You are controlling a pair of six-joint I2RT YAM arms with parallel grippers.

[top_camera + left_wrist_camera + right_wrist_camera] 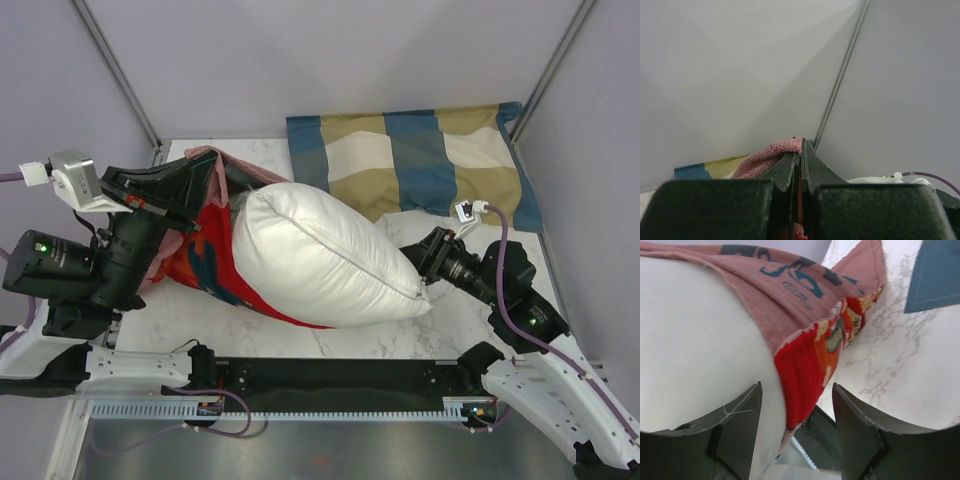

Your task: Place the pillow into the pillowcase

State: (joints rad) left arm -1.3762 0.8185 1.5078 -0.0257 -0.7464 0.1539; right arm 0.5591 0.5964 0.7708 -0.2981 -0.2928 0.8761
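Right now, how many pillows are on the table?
1. The plain white pillow lies in the middle, its left end at the red pillowcase; the blue, tan and cream checked cloth along the far edge. None seems hidden.

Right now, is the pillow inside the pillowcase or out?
Mostly out. Only the left end of the pillow sits in the mouth of the pillowcase; the rest of its white body lies uncovered.

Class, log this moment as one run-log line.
left fingers: shut on pillowcase | right fingers: open beside pillow | pillow: one end inside pillowcase
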